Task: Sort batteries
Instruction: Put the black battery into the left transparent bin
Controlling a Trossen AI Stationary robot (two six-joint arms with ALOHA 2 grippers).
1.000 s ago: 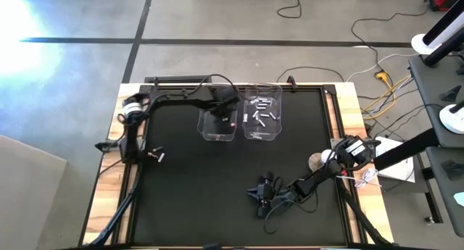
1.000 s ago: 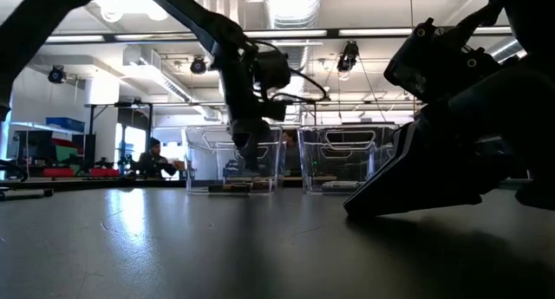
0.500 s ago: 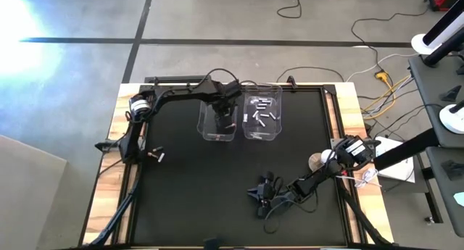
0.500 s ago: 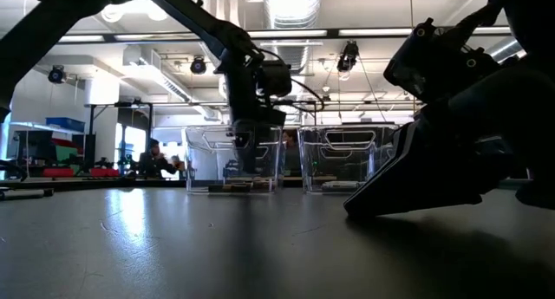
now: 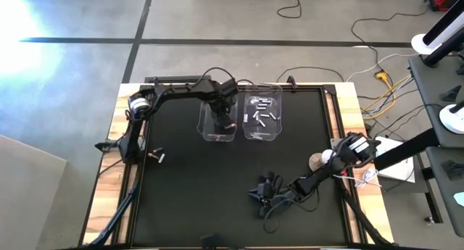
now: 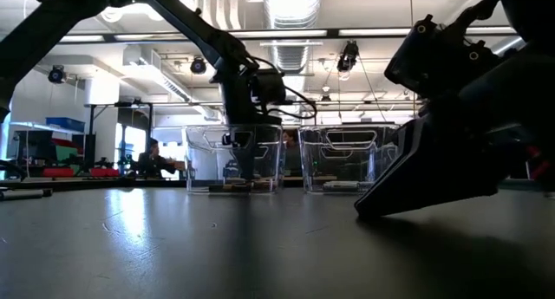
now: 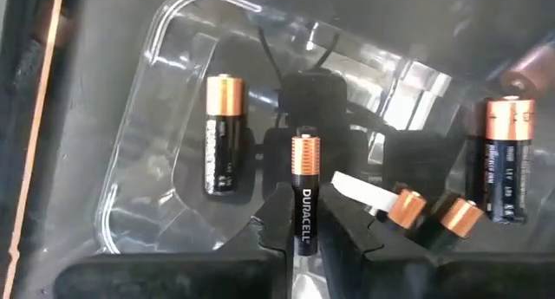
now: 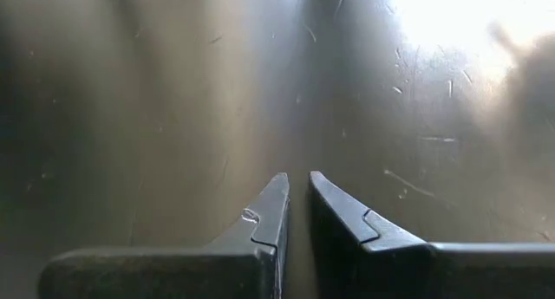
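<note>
The left gripper (image 7: pixel 305 238) pinches a black battery (image 7: pixel 305 193) low inside the left clear bin (image 5: pixel 217 121). More dark batteries (image 7: pixel 221 134) lie on that bin's floor around it. Silver batteries (image 5: pixel 262 113) fill the right bin (image 5: pixel 262 119). The right gripper (image 8: pixel 297 204) rests nearly closed and empty on the near-right mat (image 5: pixel 196 185).

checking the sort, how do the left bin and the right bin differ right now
The left bin has the left gripper down inside it, shut on a Duracell battery; the right bin has no gripper in it. The left bin holds dark batteries with copper ends; the right bin holds silvery-white ones. Both are clear plastic and stand side by side at the table's far edge.
</note>
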